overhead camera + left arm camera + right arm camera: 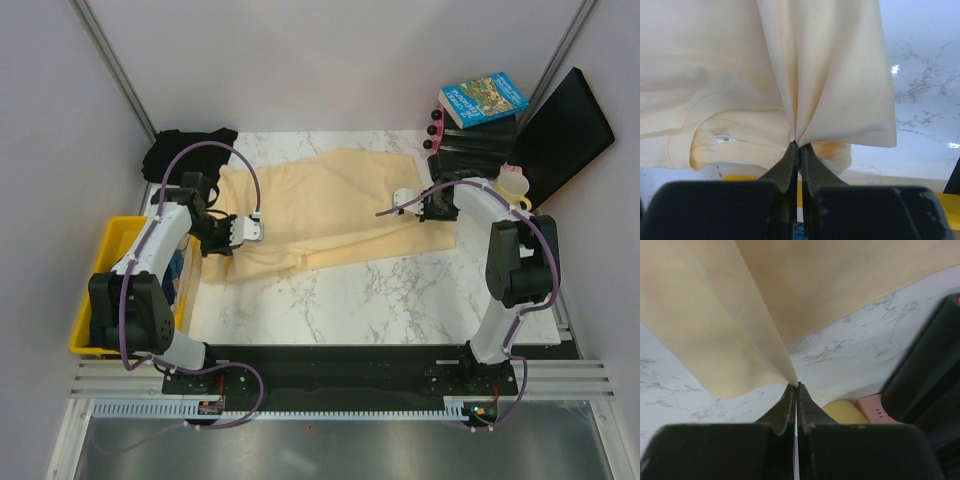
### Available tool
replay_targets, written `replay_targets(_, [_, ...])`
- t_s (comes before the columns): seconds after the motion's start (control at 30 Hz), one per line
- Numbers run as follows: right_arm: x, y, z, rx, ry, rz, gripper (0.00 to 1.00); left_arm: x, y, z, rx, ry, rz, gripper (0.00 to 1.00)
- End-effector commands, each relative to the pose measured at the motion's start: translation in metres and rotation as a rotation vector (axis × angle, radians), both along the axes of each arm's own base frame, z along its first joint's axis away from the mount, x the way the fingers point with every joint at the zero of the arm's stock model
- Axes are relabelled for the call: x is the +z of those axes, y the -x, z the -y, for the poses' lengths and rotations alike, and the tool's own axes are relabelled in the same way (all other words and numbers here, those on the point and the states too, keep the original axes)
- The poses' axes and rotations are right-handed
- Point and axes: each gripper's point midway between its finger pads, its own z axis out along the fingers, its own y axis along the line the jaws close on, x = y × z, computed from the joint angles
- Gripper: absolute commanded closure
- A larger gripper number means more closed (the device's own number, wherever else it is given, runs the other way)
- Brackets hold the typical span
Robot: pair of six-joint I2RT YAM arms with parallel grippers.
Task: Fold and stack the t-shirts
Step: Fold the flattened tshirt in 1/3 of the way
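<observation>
The pale cream-yellow t-shirt [330,205] lies spread and partly folded across the marble table. My left gripper [222,232] is shut on a pinch of its left side; in the left wrist view [798,144] cloth [830,75] fans up from the closed tips, with the neck label [725,139] to the left. My right gripper [428,208] is shut on the shirt's right edge, seen in the right wrist view [797,385] with cloth [715,315] rising from the tips. A black t-shirt [185,150] is bunched at the back left corner. The navy one cannot be made out.
A yellow bin [100,300] stands off the table's left edge. At the back right are a book [483,99] on a black rack [475,150], a black board [562,135], and a yellow cup beside a pink block, also in the right wrist view [860,412].
</observation>
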Motion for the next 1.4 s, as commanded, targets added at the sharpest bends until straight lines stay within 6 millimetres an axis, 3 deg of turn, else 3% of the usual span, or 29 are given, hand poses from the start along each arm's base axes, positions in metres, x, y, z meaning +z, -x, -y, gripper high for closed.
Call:
replay_targets(0.0, [0.016, -0.033, -0.007, 0.001, 0.002, 0.101, 1.00, 0.004, -0.011, -0.009, 0.033, -0.032, 0.024, 0.98])
replay_targets(0.33, [0.016, -0.054, -0.022, 0.024, 0.004, 0.152, 1.00, -0.007, -0.021, -0.013, 0.047, -0.052, 0.056, 0.98])
replay_targets(0.57, [0.011, -0.055, -0.022, 0.022, 0.018, 0.154, 1.00, -0.011, -0.038, -0.021, 0.073, -0.074, 0.108, 0.98])
replay_targets(1.1, [0.004, -0.062, -0.023, -0.014, 0.031, 0.190, 1.00, -0.021, -0.050, -0.024, 0.072, -0.092, 0.128, 0.98])
replay_targets(1.3, [-0.003, -0.064, -0.029, -0.036, 0.030, 0.206, 0.85, -0.024, -0.051, -0.025, 0.078, -0.095, 0.126, 0.98])
replay_targets(1.33, [-0.003, -0.064, -0.029, -0.038, 0.028, 0.207, 0.68, -0.024, -0.051, -0.026, 0.081, -0.099, 0.128, 0.98])
replay_targets(1.37, [-0.004, -0.064, -0.030, -0.044, 0.027, 0.210, 0.58, -0.025, -0.052, -0.027, 0.086, -0.102, 0.124, 0.96])
